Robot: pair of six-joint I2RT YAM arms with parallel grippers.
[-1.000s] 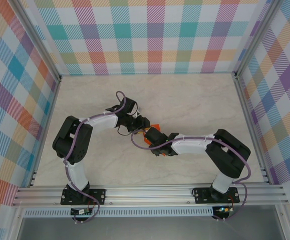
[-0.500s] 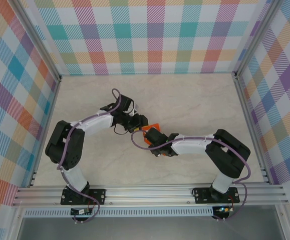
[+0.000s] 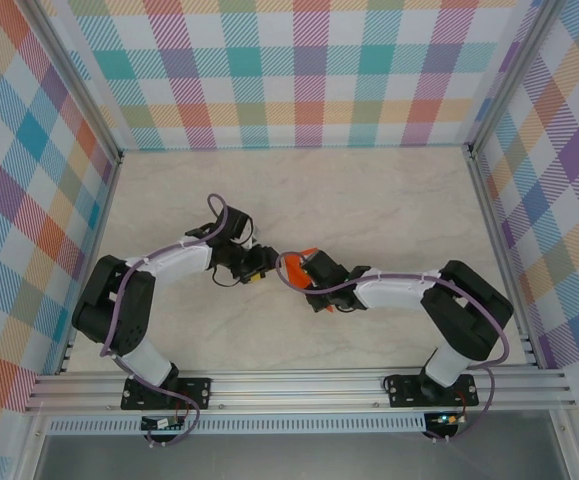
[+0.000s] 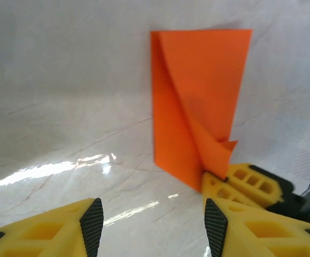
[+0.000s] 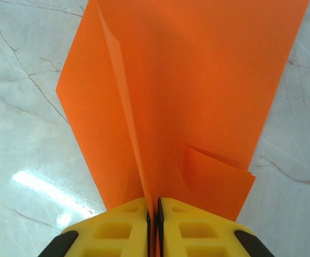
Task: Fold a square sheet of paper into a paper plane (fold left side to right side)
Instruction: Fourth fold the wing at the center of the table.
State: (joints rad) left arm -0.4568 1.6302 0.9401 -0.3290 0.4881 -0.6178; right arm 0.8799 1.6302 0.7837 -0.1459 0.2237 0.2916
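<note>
Left arm [image 3: 174,257] bent inward, left pincer [image 4: 152,225] spread apart, right arm [image 3: 399,291] likewise, right pincer [image 5: 155,214] pressed closed.

The paper [image 5: 197,80] pinched in the right claw [image 5: 155,217] is thin, matt orange, smooth apart from sharp creases. The table [image 4: 47,107] ahead of the left claw [image 4: 152,227] looks like pale marble, polished, with bright glare streaks. Both claws are moulded yellow plastic with a satin finish. The left one's black pads [image 4: 92,225] look finely ridged and rubbery. Behind both claws, the rail [image 3: 299,385] is brushed metal.
</note>
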